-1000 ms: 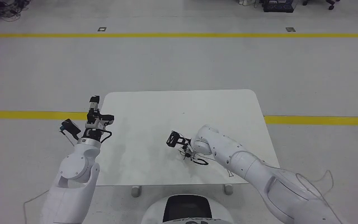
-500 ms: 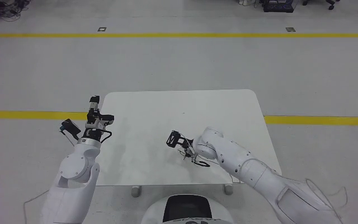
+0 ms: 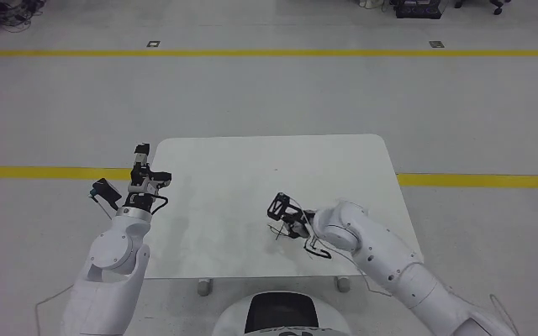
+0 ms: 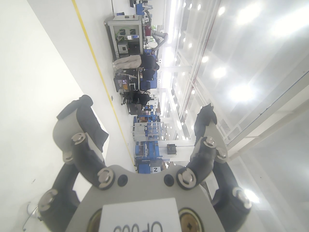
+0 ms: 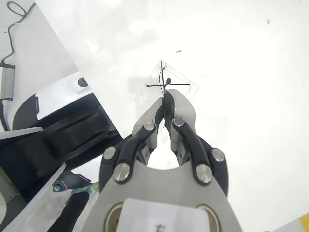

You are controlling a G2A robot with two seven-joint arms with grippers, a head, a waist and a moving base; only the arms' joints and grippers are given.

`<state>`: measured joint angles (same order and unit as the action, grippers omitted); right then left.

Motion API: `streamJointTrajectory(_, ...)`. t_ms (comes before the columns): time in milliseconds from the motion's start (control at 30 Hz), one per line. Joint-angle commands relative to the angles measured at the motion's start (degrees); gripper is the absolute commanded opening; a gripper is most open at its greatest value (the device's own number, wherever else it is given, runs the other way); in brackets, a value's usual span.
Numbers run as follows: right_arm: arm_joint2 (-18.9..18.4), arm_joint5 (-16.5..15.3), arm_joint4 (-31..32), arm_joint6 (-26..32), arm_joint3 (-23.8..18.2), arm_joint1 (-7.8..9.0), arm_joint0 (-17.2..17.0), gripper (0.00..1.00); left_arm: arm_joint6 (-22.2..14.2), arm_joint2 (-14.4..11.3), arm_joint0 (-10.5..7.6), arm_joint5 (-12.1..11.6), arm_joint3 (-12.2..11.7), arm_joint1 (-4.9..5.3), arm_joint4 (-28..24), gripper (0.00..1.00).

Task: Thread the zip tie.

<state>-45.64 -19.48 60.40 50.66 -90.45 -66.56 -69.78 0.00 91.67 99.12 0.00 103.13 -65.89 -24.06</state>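
White counter [image 3: 252,164] noted, squarish with rounded corners. At its left edge the left end effector [image 4: 144,105] is held with fingers spread wide, nothing gripped, aimed out at the room. Over the near right part of the counter the right end effector [image 5: 166,93] is set low, pads pressed together on the zip tie [image 5: 162,73], whose black strap runs out past the fingertips. A clear plastic sheet [image 5: 179,76] is seen lying flat on the counter just beyond the tips, with the strap over it. A second thin black line [image 5: 178,84] is crossed by the held strap, and a small dark head [image 5: 168,80] is seen right at the crossing. Step judged: tail to be fed through the head. For that, the strap is best gripped close to its tip so little flex is left and lined up square with the slot, the head being steadied by the free left arm. Not resolved: whether 1 looped tie or 2 ties are present, whether the tail is already through, which way the slot faces.
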Motion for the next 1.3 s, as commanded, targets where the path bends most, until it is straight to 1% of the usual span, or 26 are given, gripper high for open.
streamJointTrajectory(0,-0.82,0.0,-1.85,-1.22,-0.9,0.87,-0.76,0.0,0.0,0.0,0.0,0.0,0.0,0.0,0.0,1.0)
streamJointTrajectory(367,-0.82,0.0,-1.85,-1.22,-0.9,0.87,-0.76,0.0,0.0,0.0,0.0,0.0,0.0,0.0,0.0,1.0)
streamJointTrajectory(467,-2.41,0.0,-5.15,-5.58,-0.24,1.18,-2.35,0.0,0.0,0.0,0.0,0.0,0.0,0.0,0.0,1.0)
streamJointTrajectory(533,-3.76,0.0,-9.41,-9.72,-0.42,2.15,-4.66,0.0,0.0,0.0,0.0,0.0,0.0,0.0,0.0,1.0)
streamJointTrajectory(633,-4.68,0.0,-12.99,-14.75,-1.02,4.15,-7.53,0.0,0.0,0.0,0.0,0.0,0.0,0.0,0.0,1.0)
streamJointTrajectory(700,-4.93,0.0,-16.4,-19.56,-1.17,5.73,-9.69,0.0,0.0,0.0,0.0,0.0,0.0,0.0,0.0,1.0)
streamJointTrajectory(767,-4.64,0.0,-18.0,-23.86,-1.27,7.42,-11.08,0.0,0.0,0.0,0.0,0.0,0.0,0.0,0.0,1.0)
streamJointTrajectory(833,-4.02,0.0,-20.31,-29.77,-0.99,9.31,-12.42,0.0,0.0,0.0,0.0,0.0,0.0,0.0,0.0,1.0)
streamJointTrajectory(900,-2.77,0.0,-23.02,-34.95,-0.95,11.12,-12.97,0.0,0.0,0.0,0.0,0.0,0.0,0.0,0.0,1.0)
streamJointTrajectory(967,-1.41,0.0,-25.23,-38.61,-0.48,12.66,-12.71,0.0,0.0,0.0,0.0,0.0,0.0,0.0,0.0,1.0)
streamJointTrajectory(1033,0.21,0.0,-28.8,-42.69,0.64,14.3,-11.71,0.0,0.0,0.0,0.0,0.0,0.0,0.0,0.0,1.0)
streamJointTrajectory(1100,2.08,0.0,-32.61,-44.54,1.31,15.55,-10.05,0.0,0.0,0.0,0.0,0.0,0.0,0.0,0.0,1.0)
streamJointTrajectory(1267,2.08,0.0,-32.61,-44.54,1.31,15.55,-10.05,0.0,0.0,0.0,0.0,0.0,0.0,0.0,0.0,1.0)
